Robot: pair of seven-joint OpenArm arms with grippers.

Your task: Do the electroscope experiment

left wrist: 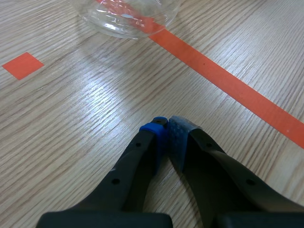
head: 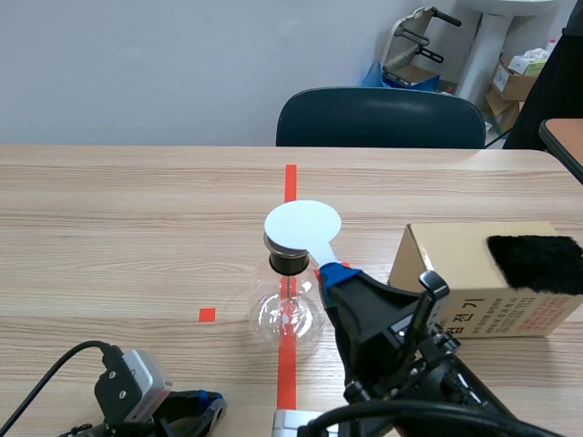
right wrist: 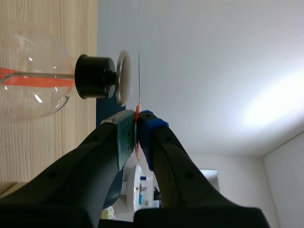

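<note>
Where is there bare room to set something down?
Bare table left of the flask, ahead of the left gripper, and across the far side. Crowded right: the right gripper holds the white paddle over the flask, beside the cardboard box.

glossy clear glass flask (head: 288,314) on matt wood-grain table (head: 127,237).

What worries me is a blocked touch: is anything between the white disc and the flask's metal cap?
Nothing visible. The right pincer holds the white disc over the metal cap of the flask, with only a thin open gap between them. The box stands off to the side.
</note>
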